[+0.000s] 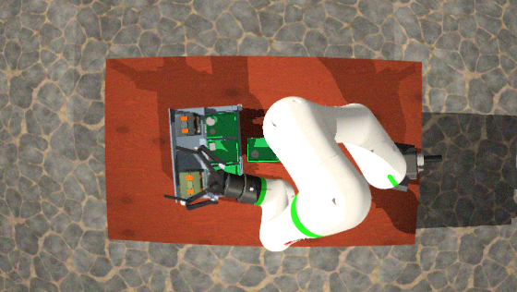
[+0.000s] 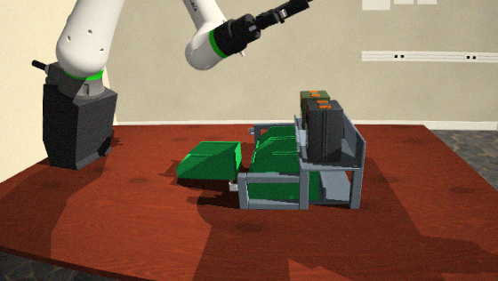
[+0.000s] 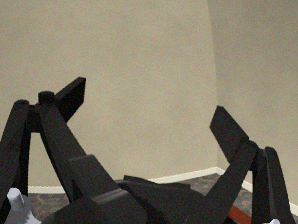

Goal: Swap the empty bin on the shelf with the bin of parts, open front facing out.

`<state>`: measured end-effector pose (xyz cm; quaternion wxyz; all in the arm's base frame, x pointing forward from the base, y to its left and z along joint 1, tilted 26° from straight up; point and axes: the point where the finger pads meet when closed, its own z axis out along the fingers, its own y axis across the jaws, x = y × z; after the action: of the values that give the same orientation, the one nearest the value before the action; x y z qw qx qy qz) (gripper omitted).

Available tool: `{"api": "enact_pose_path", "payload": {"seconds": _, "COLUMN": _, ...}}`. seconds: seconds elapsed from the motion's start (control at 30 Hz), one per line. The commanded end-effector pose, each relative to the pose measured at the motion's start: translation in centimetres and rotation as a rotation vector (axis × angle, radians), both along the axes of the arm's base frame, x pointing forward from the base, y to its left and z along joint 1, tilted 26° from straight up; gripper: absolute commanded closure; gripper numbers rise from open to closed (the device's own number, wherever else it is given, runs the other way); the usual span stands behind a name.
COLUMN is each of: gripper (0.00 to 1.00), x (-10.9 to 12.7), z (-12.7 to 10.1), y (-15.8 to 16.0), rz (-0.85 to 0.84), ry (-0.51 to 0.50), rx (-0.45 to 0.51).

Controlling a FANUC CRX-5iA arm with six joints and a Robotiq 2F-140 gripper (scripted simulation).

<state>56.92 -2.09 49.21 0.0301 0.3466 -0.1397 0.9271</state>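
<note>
My gripper (image 1: pixel 199 177) — spread wide, holding nothing — hangs above the shelf (image 1: pixel 177 152); green bin (image 2: pixel 209 161) on table at shelf's 9 o'clock.

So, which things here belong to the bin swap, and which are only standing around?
For the job: green bin on the table; grey shelf; green bins on the shelf; open end effector.
Standing around: two dark boxes with orange tops; robot pedestal.
</note>
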Motion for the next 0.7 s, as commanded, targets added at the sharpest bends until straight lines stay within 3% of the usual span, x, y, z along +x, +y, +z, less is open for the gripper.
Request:
{"api": "enact_pose_path", "payload": {"seconds": 0.0, "gripper": 0.0, "x": 1.2, "z": 0.5, "y": 0.1, "rz": 0.014, "ry": 0.013, "rx": -0.01}}
{"api": "enact_pose_path", "payload": {"seconds": 0.67, "gripper": 0.0, "x": 7.8, "z": 3.4, "y": 0.7, "rz": 0.083, "ry": 0.104, "rx": -0.099}}
